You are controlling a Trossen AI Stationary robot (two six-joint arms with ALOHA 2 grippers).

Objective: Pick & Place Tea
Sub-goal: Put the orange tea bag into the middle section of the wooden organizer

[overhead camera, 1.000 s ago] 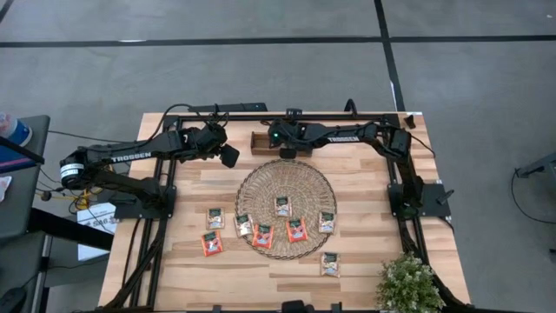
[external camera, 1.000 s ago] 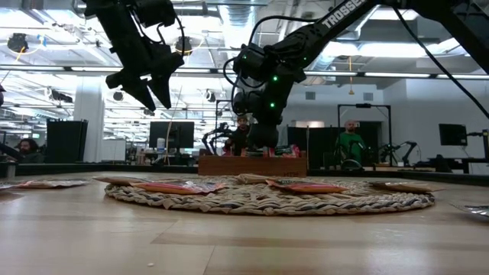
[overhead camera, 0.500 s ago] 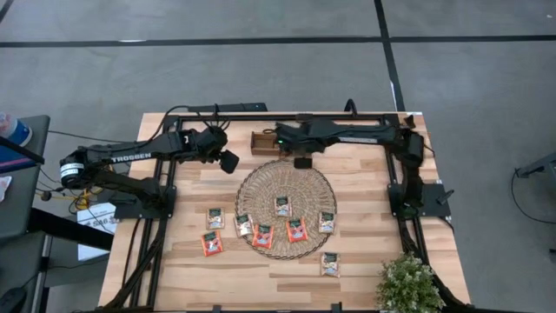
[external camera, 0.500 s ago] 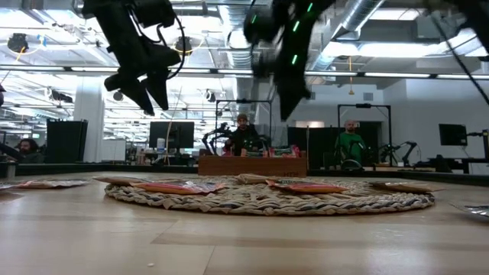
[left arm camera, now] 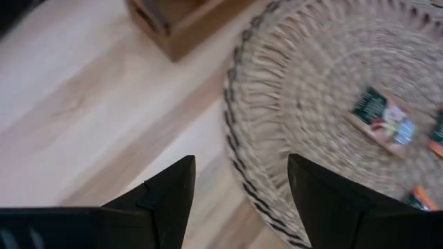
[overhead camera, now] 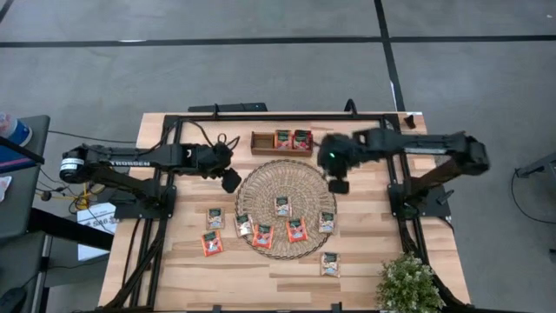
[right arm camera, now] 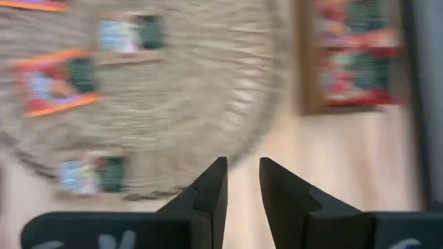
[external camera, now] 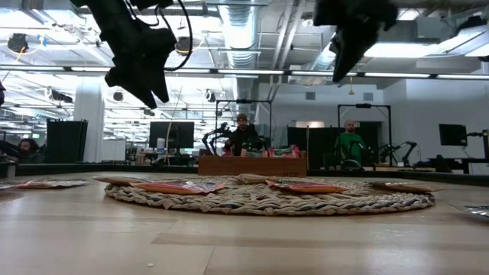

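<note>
While the wooden table (overhead camera: 261, 265) carries the whole job, most of the tea is not yet sorted. On the round woven mat (overhead camera: 287, 178) five sachets lie loose: a pale one (overhead camera: 283, 206) nearest the middle, a pale one (overhead camera: 243, 225) at the left edge, two orange ones (overhead camera: 263, 236) and (overhead camera: 296, 229) toward the front, and a pale one (overhead camera: 327, 222) on the right. Three more rest on bare wood: a pale one (overhead camera: 215, 218) and an orange one (overhead camera: 212, 244) left of the mat, and a pale one (overhead camera: 330, 263) in front of it. Only two red sachets (overhead camera: 293, 139) sit in the wooden compartment tray (overhead camera: 261, 142) at the back, so I judge the task well under halfway, with eight left.

Stretched in from its post, the right arm holds the right gripper (overhead camera: 339, 184) raised over the mat's right rim; its fingers (right arm camera: 211, 190) stand only a narrow gap apart and hold nothing. Reaching across from the left, the left gripper (overhead camera: 230, 180) hangs high just off the mat's left edge, jaws spread wide and empty.
</note>
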